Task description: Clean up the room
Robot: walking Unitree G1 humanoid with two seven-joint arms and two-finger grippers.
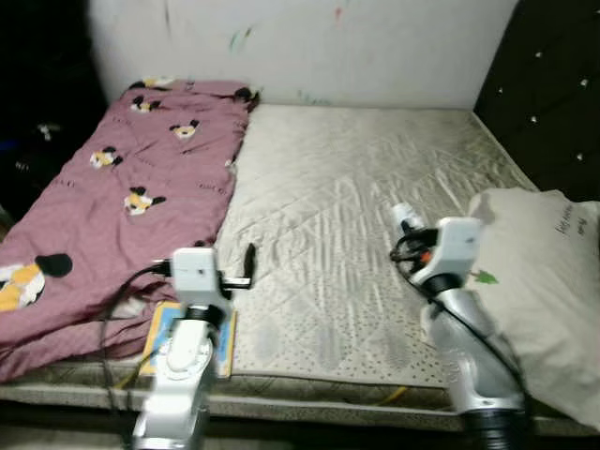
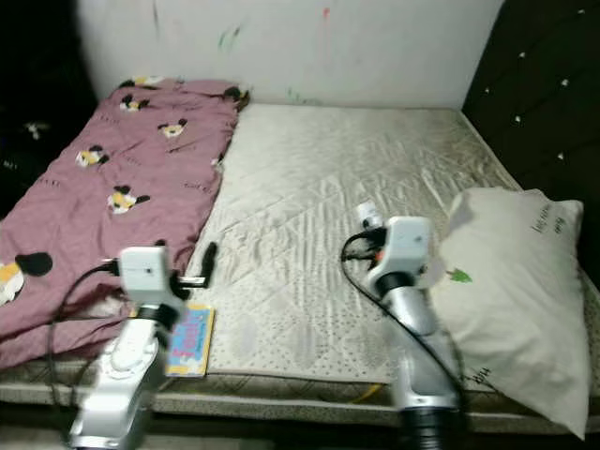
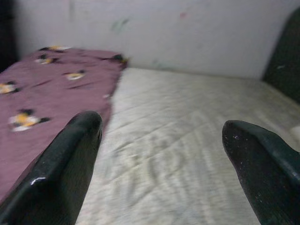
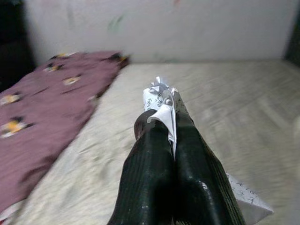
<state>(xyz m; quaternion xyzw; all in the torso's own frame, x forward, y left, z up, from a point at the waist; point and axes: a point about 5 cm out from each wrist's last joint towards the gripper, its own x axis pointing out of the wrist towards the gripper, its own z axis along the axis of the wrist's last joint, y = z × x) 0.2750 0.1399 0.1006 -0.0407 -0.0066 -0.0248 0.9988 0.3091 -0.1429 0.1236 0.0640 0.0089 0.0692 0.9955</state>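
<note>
Right gripper point(image 4: 168, 119) clamped on crumpled printed paper point(image 4: 159, 93), text unreadable; left gripper point(image 3: 161, 136) spread wide over mattress point(image 1: 356, 187); pillow point(image 2: 516, 281) script illegible; booklet point(image 2: 190, 339) at mattress edge

My head views were dim and soft, the mattress point(image 1: 356, 206) and wall point(image 1: 309, 47) lit palely while the left side and the dark headboard point(image 1: 553, 103) sank into black. Detail was smeared and grainy throughout. In my wrist views the near black fingers point(image 3: 61, 178) were sharp, with small glints on them, and the pink blanket point(image 3: 42, 108) looked hazy.
</note>
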